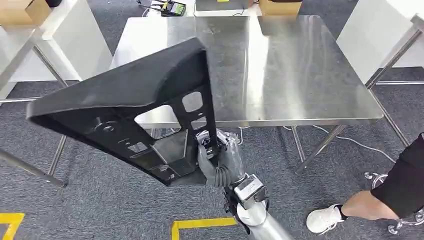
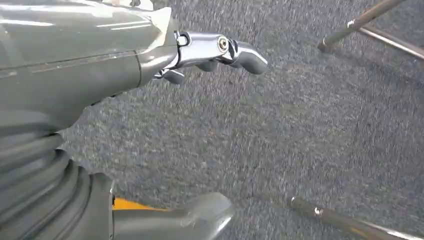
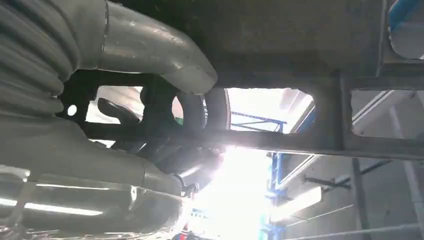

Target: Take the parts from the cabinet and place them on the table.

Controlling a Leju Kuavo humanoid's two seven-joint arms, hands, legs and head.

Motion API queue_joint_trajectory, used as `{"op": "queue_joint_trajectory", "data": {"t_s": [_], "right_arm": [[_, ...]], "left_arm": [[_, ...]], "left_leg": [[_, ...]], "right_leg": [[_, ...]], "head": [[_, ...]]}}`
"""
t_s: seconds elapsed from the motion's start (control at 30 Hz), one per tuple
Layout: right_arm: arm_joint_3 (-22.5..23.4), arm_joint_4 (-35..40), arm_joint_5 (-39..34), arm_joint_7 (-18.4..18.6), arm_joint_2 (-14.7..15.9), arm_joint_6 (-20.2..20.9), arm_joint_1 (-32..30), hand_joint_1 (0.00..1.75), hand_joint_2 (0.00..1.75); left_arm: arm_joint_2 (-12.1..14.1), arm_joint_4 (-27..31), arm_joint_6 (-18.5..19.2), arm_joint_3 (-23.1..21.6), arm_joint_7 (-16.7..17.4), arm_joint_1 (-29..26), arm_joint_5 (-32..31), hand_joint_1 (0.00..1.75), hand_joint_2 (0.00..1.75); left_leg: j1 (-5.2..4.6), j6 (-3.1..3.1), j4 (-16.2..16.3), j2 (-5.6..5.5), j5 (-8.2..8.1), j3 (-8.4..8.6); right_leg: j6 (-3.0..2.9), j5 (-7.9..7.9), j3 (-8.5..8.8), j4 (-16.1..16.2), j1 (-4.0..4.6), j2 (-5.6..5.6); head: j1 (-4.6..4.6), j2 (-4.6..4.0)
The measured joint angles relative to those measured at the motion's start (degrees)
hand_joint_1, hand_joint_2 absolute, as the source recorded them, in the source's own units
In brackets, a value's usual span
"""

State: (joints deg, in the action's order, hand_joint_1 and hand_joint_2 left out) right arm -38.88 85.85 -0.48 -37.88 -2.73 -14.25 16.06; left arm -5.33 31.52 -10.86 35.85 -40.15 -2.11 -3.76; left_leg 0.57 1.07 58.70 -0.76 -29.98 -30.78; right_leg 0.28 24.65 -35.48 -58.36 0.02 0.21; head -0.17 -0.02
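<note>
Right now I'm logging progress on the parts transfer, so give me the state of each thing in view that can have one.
black part: lifted, tilted, held in front of the table, not yet set down.
right hand: grips the black part at its lower corner.
left hand: holds nothing, fingers apart, above the carpet.
steel table: near surface bare; boxes and a device at its far edge.
person: stands at the right, a leg and shoe showing.
</note>
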Motion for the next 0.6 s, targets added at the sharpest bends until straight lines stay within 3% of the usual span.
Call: {"op": "queue_joint_trajectory", "data": {"t_s": [0.03, 0.07, 0.13, 0.17, 0.2, 0.23, 0.27, 0.33, 0.37, 0.5, 0.53, 0.57, 0.6], "right_arm": [[-0.07, 0.07, 0.09, 0.04, -0.11, 0.0, -0.05, 1.75, 1.75], [-0.09, 0.07, 0.26, 0.07, -0.15, 0.0, 0.21, 1.75, 1.75], [-0.2, 0.07, 0.37, 0.07, -0.15, 0.04, 0.33, 1.75, 1.75], [-0.22, 0.04, 0.44, 0.15, -0.13, 0.04, 0.22, 1.75, 1.75], [-0.24, -0.02, 0.48, 0.2, -0.11, 0.11, 0.15, 1.75, 1.75], [-0.31, -0.09, 0.48, 0.24, -0.11, 0.17, 0.17, 1.75, 1.75], [-0.46, -0.09, 0.5, 0.24, -0.11, 0.2, 0.2, 1.75, 1.75], [-0.59, -0.09, 0.5, 0.37, -0.11, 0.52, 0.31, 1.75, 1.75], [-0.68, -0.18, 0.5, 0.42, -0.13, 0.83, 0.54, 1.75, 1.75], [-1.33, -0.24, 0.48, 0.87, -0.5, 1.25, 1.15, 1.75, 1.75], [-1.44, -0.24, 0.48, 0.94, -0.61, 1.29, 1.21, 1.75, 1.75], [-1.53, -0.24, 0.48, 0.94, -0.68, 1.31, 1.41, 1.75, 1.75], [-1.6, -0.24, 0.5, 1.05, -0.66, 1.38, 1.59, 1.75, 1.75]], "left_arm": [[-0.07, 0.48, 0.26, 0.07, -0.02, -0.1, 0.0, 0.0, 1.75], [-0.15, 0.68, 0.72, 0.11, -0.02, -0.09, -0.02, 0.0, 1.75], [-0.15, 1.18, 1.25, 0.39, -0.02, -0.31, 0.0, 0.0, 1.75], [-0.17, 1.4, 1.4, 0.41, -0.02, -0.56, 0.0, 0.0, 1.75], [-0.17, 1.66, 1.75, 0.44, 0.0, -0.83, 0.0, 0.0, 1.75], [-0.17, 1.94, 1.83, 0.46, 0.0, -0.98, 0.0, 0.0, 1.75], [-0.17, 2.27, 1.88, 0.59, -0.02, -0.99, 0.0, 0.0, 1.75], [-0.17, 2.75, 1.88, 0.92, 0.0, -1.01, 0.0, 0.0, 1.75], [-0.2, 2.75, 1.88, 1.07, 0.02, -0.97, 0.0, 0.0, 1.75], [-0.33, 3.52, 1.55, 1.79, 0.0, -1.1, 0.0, 0.0, 1.75], [-0.43, 3.8, 1.34, 1.81, 0.0, -1.21, -0.02, 0.0, 1.75], [-0.57, 3.93, 1.29, 1.84, 0.0, -1.18, -0.02, 0.0, 1.75], [-0.61, 4.0, 1.29, 1.86, 0.0, -1.17, -0.04, 0.0, 1.75]], "left_leg": [[0.32, -0.29, 0.99, 0.19, -0.41, -0.1], [0.32, -0.68, 3.53, 0.36, -1.34, -1.31], [0.63, -1.35, 11.88, 0.35, -4.41, -6.35], [0.76, -1.67, 15.65, 0.37, -5.23, -9.04], [0.95, -1.85, 17.47, 0.43, -4.77, -10.96], [1.16, -2.04, 16.36, 0.53, -2.73, -11.4], [1.38, -2.24, 12.67, 0.6, 0.54, -10.45], [1.71, -2.43, 3.39, 0.74, 6.57, -6.99], [1.47, -2.4, 1.75, 0.72, 6.01, -6.08], [0.56, -0.25, 0.6, 0.55, 4.96, -5.5], [1.03, 0.33, 0.06, 0.55, 5.18, -4.9], [0.74, 0.84, 0.08, 0.52, 4.85, -4.46], [0.59, 1.36, 0.17, 0.53, 4.51, -4.25]], "right_leg": [[-0.48, -0.06, 0.67, 0.4, -0.48, 0.09], [-1.21, 0.39, 1.18, 0.58, -0.58, -0.03], [-1.9, 0.91, 1.92, 0.58, -0.58, -0.07], [-1.85, 1.33, 2.24, 0.57, -0.58, -0.05], [-1.79, 1.67, 2.69, 0.57, -0.59, 0.03], [-1.62, 2.1, 3.21, 0.57, -0.67, 0.14], [-1.38, 2.61, 3.93, 0.56, -0.77, 0.21], [-0.76, 3.59, 5.18, 0.56, -0.9, 0.21], [-0.26, 4.06, 5.0, 0.52, -0.46, 0.25], [1.24, 4.75, 5.54, 1.24, -0.45, 0.25], [1.53, 5.06, 5.45, 0.65, -0.42, 0.08], [1.48, 5.68, 4.84, -1.33, -0.54, 0.05], [1.13, 7.21, 2.68, -5.27, -0.61, 0.05]], "head": [[-0.02, 0.0], [-0.31, 0.0], [-0.31, 0.0], [-0.28, 0.0], [-0.33, 0.0], [-0.29, 0.0], [-0.37, 0.0], [-0.35, 0.0], [-0.5, 0.0], [-0.55, 0.0], [-0.4, 0.0], [-0.37, 0.0], [-0.16, 0.0]]}}
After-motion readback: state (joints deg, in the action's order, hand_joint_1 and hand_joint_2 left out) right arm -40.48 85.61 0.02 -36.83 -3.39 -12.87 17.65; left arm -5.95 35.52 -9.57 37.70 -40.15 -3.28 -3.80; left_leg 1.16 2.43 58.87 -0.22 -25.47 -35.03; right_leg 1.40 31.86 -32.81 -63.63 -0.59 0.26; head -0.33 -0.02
